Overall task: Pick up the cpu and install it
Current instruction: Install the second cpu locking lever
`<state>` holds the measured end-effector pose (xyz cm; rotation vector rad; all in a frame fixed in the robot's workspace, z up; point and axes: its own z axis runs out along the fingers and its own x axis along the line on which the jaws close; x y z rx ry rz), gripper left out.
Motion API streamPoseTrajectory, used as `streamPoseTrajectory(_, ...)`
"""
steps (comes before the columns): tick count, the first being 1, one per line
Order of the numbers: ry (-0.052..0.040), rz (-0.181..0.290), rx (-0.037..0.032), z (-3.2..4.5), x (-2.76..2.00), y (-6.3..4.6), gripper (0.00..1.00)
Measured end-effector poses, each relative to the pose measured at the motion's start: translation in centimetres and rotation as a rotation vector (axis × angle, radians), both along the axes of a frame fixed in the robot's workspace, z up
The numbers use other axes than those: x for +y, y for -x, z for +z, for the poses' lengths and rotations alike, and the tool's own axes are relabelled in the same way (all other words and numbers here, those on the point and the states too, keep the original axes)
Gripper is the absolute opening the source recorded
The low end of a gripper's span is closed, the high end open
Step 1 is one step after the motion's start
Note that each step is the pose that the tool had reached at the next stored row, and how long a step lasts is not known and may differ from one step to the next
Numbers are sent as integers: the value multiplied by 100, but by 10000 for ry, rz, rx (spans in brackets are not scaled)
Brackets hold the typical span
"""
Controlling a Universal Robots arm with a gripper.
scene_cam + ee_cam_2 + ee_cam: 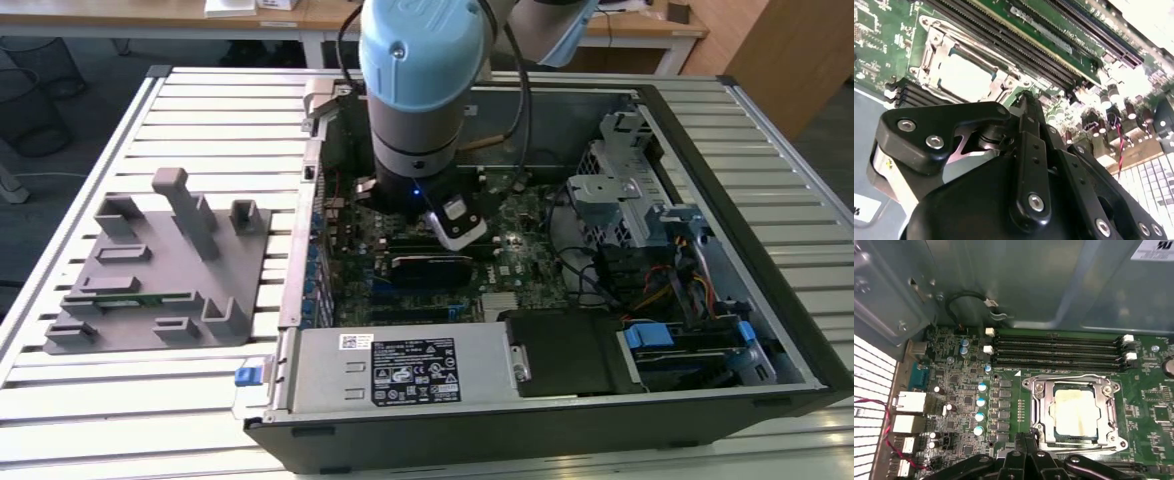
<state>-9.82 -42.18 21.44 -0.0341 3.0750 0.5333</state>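
The gripper is being held low inside the computer case, just beside the socket. In both wrist views its black fingers are being pressed together, and nothing is being carried between them. The cpu is lying flat inside the socket's metal frame, its pale top facing up, and is also being shown in the second wrist view. Judging from this, seating is being checked: the chip should be kept level, and pressure should be kept off the frame. Beyond the socket, the memory slots are running along the board. Farther off, the grey fixture is resting on the table.
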Motion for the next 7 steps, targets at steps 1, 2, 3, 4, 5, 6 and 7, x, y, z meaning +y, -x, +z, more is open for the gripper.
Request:
streamPoseTrajectory(1, -1, 0, -1, 20, 0, 0, 11)
streamPoseTrajectory(2, 1, 0, 0, 44, 0, 0, 11)
streamPoseTrajectory(3, 2, 0, 1, 69, 0, 0, 11)
streamPoseTrajectory(4, 0, 0, 0, 95, 0, 0, 11)
streamPoseTrajectory(5, -1, 0, -1, 121, 0, 0, 11)
streamPoseTrajectory(6, 0, 0, 0, 148, 0, 0, 11)
streamPoseTrajectory(7, 0, 0, 0, 169, 0, 0, 11)
